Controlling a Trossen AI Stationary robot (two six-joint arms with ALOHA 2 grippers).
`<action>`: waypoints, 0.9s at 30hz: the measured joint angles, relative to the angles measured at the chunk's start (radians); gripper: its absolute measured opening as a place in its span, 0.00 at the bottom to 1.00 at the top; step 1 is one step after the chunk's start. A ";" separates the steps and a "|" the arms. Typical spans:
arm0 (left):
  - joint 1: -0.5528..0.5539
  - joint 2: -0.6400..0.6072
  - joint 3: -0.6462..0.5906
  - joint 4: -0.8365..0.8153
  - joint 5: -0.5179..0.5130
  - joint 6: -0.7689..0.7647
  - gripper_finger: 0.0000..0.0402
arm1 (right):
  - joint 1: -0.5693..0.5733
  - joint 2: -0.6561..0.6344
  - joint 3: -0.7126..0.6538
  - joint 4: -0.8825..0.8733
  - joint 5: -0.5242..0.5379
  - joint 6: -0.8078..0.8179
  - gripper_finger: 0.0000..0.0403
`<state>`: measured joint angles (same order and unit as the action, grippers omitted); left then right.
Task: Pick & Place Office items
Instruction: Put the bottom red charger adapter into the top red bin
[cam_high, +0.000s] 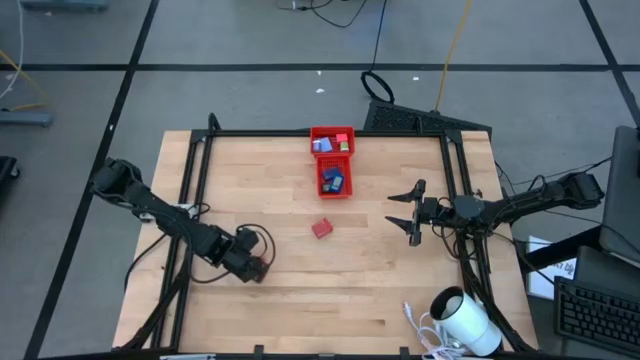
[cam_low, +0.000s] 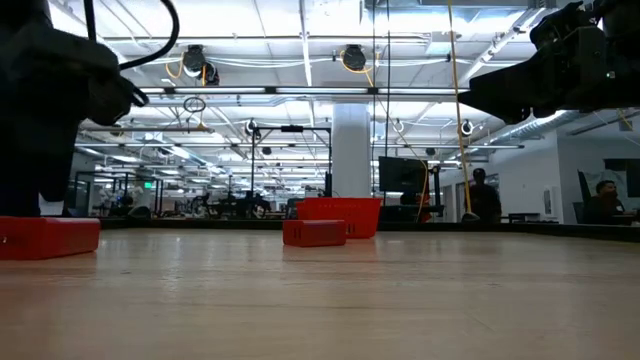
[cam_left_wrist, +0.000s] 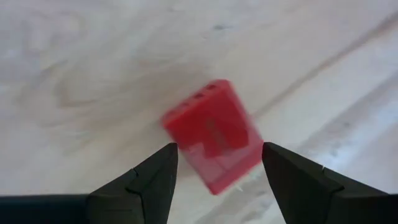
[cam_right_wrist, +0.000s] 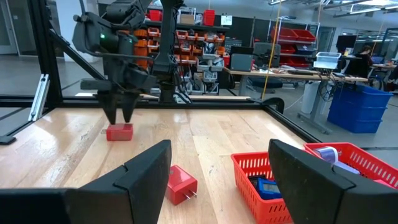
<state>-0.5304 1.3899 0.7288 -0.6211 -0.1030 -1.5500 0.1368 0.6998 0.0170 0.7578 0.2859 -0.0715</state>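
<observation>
Because the left gripper hovers open and empty over a skewed red block, closing off-centre could knock it aside; the right gripper waits open, empty.

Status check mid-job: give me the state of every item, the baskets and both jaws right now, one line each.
Left gripper: jaws open, directly above a small red block, not gripping.
Small red block: flat on the wooden table.
Second red block with prongs: loose on table, mid-table.
Two red plastic baskets: upright, small items in both baskets.
Right gripper: jaws open, empty, raised.
</observation>
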 joint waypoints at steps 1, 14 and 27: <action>0.000 0.000 0.000 0.016 0.005 0.007 0.60 | 0.000 0.000 0.000 0.000 0.000 0.000 0.65; 0.002 0.042 0.000 0.025 0.009 -0.102 0.60 | 0.000 0.000 0.000 0.000 0.000 0.000 0.65; 0.037 0.078 0.001 0.101 0.049 0.021 0.60 | 0.000 0.000 0.000 0.000 0.000 0.000 0.65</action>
<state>-0.4939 1.4681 0.7300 -0.5205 -0.0541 -1.5293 0.1368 0.7002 0.0173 0.7578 0.2859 -0.0715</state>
